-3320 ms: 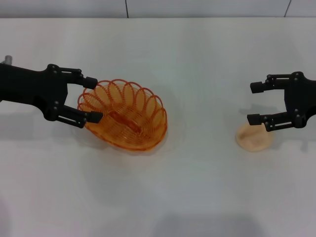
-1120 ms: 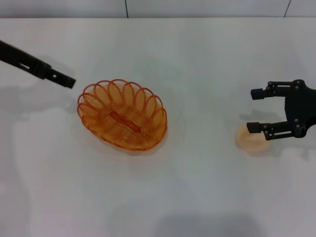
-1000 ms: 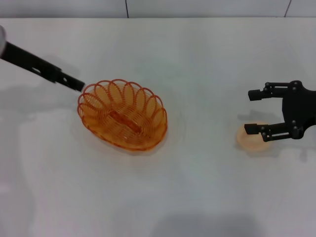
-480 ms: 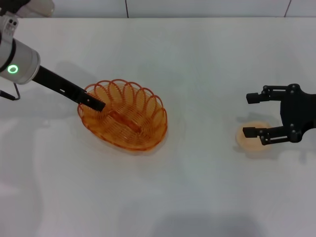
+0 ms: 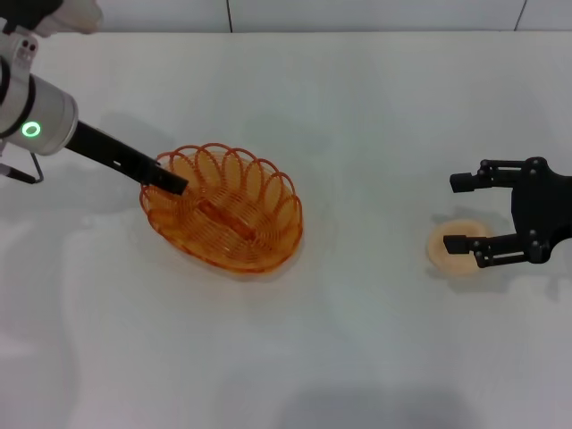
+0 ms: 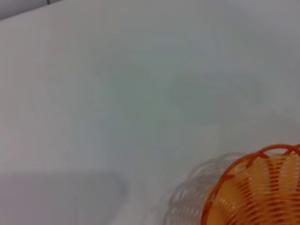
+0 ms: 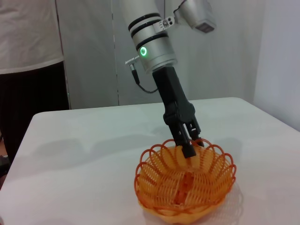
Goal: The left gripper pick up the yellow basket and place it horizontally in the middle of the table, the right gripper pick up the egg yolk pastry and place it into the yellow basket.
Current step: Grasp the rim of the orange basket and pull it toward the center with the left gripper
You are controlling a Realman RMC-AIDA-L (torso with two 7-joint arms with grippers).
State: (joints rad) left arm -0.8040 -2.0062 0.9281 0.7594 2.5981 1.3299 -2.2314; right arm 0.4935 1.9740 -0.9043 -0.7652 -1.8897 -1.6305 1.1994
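Observation:
The yellow basket [image 5: 223, 219] stands upright left of the middle of the white table [image 5: 357, 340]. My left gripper [image 5: 167, 180], turned edge-on to the head view, is at the basket's left rim, with the green ring light up the arm. In the right wrist view the left gripper [image 7: 189, 144] reaches down onto the far rim of the basket [image 7: 185, 187]. The left wrist view shows only a piece of the basket rim [image 6: 253, 187]. My right gripper [image 5: 458, 213] is open just over the egg yolk pastry [image 5: 451, 255], one finger crossing it.
A person in a white shirt [image 7: 28, 42] stands beyond the table's far end in the right wrist view. The table's back edge meets a wall [image 5: 357, 13].
My left arm swung away from the basket, turned its gripper edge-on, and came back down onto the left rim. My right gripper has sunk closer to the pastry. The basket has not moved.

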